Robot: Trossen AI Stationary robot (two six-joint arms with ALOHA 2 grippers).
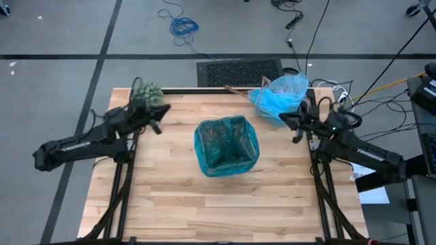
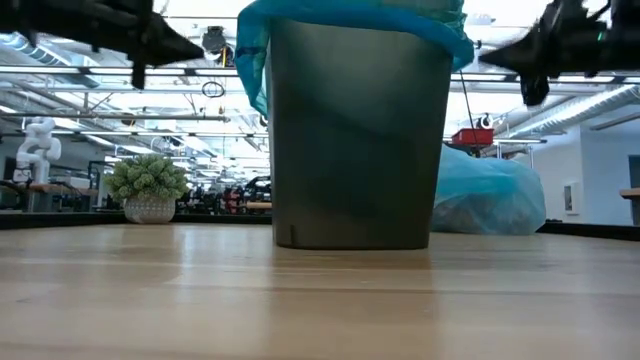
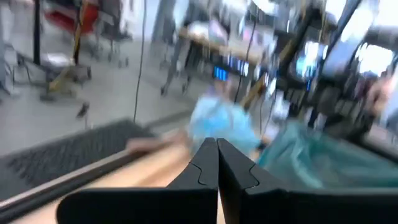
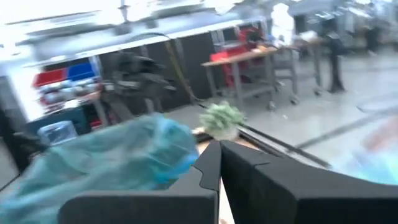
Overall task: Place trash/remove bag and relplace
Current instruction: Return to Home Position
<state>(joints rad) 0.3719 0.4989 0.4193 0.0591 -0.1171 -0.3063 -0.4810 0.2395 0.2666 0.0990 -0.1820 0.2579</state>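
A dark bin [image 2: 350, 150] stands upright mid-table, lined with a teal-green bag [image 1: 226, 146] folded over its rim. The light-blue bag [image 1: 279, 95], bunched and full, rests on the table's far right part; the left wrist view shows it [image 3: 221, 121] ahead of that gripper. No loose trash shows. My left gripper [image 1: 163, 112] hovers shut left of the bin, pointing level toward it, its fingertips [image 3: 217, 146] together. My right gripper [image 1: 286, 121] hovers shut right of the bin and just near of the blue bag, fingertips [image 4: 219, 149] together.
A green ball-shaped plant [image 1: 146, 92] in a white pot [image 2: 150, 208] stands at the far left corner, close behind my left gripper. A black mat [image 1: 238, 71] lies beyond the far edge. Bare wood [image 1: 225, 211] stretches along the near half.
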